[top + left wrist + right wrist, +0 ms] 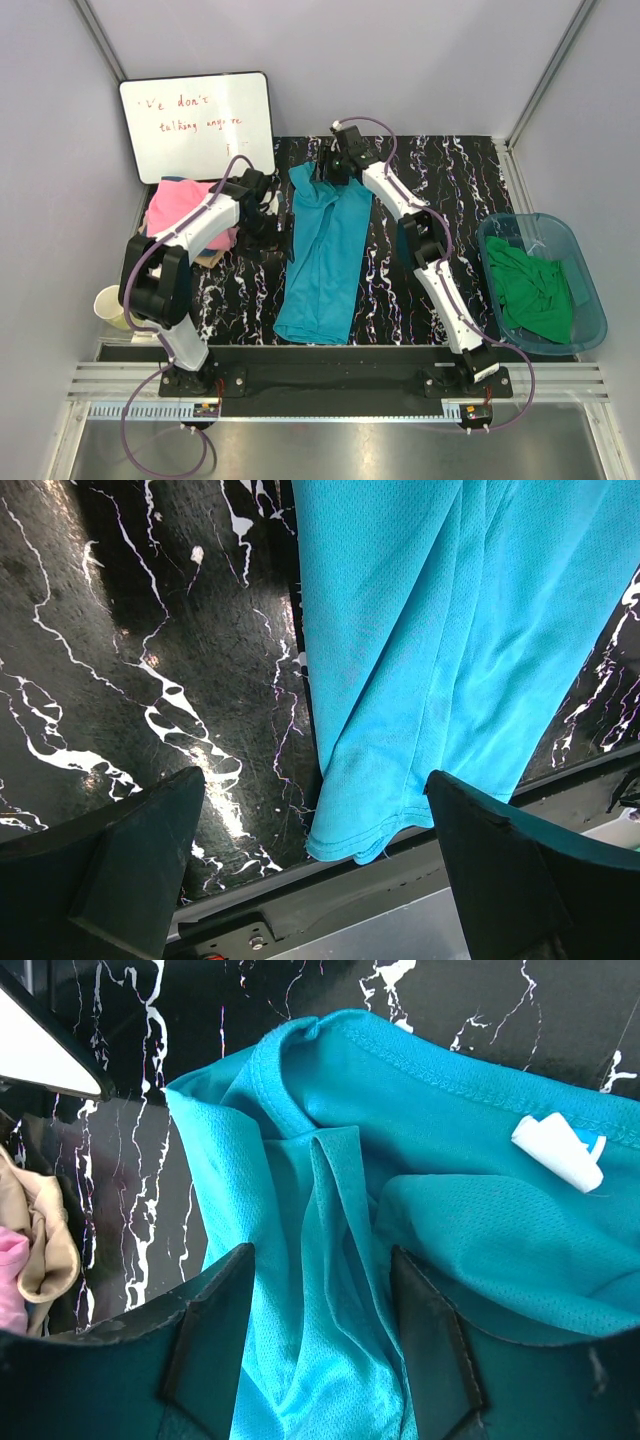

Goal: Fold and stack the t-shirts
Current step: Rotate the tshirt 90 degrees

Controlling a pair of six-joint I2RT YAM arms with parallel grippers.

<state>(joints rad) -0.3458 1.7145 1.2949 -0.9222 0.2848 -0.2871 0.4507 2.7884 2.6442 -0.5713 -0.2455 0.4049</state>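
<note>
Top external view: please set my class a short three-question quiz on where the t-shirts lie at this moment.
1. Multiple choice: what colour is the t-shirt laid out lengthwise on the marbled table? A pink, B teal, C green.
2. True or false: the green t-shirt lies inside the blue tub.
3. Short answer: on which arm's side of the table does the pink t-shirt lie?

Key: 1 B, the teal t-shirt. 2 true. 3 left.
</note>
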